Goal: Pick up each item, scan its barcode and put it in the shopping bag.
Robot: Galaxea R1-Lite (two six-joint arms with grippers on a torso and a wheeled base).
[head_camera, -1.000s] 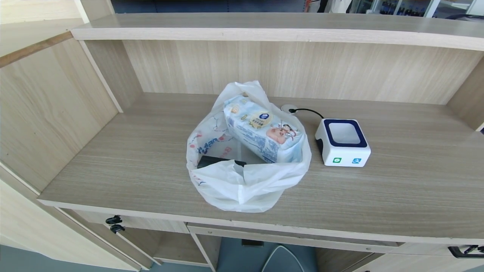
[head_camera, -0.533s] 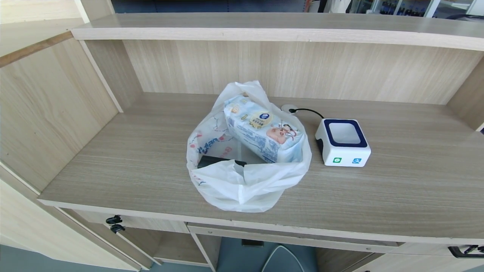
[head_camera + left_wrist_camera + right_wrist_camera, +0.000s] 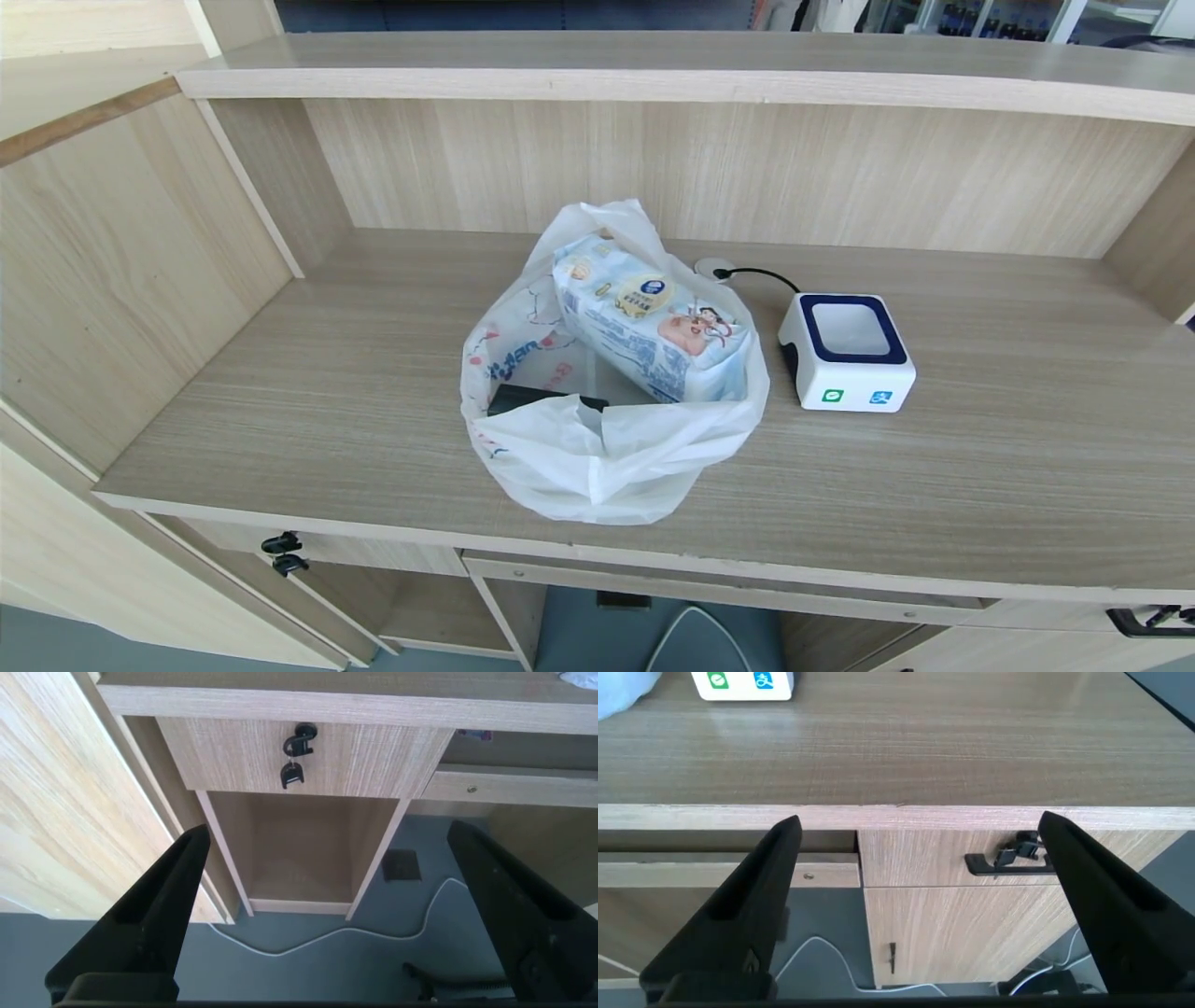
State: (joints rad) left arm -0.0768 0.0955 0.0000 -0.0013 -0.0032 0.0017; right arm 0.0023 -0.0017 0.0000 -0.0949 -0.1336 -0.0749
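Observation:
A white plastic shopping bag [image 3: 597, 457] sits open on the wooden counter [image 3: 980, 467]. Inside it lies a blue-and-white pack of wipes [image 3: 649, 322], tilted against the bag's back wall, and a flat black item [image 3: 523, 399] partly hidden by the bag's front fold. The white barcode scanner [image 3: 845, 352] with a dark blue rim stands just right of the bag; its front [image 3: 743, 683] also shows in the right wrist view. My left gripper [image 3: 327, 919] hangs open before the counter's left front, facing a locked drawer [image 3: 299, 756]. My right gripper [image 3: 920, 905] is open before the counter's right front edge.
A black cable [image 3: 761, 273] runs from the scanner to a grommet [image 3: 714, 268] at the back. Wooden walls and an upper shelf [image 3: 653, 70] enclose the counter. A cabinet door handle [image 3: 1008, 857] sits under the right front edge. Cables lie on the floor [image 3: 327, 952].

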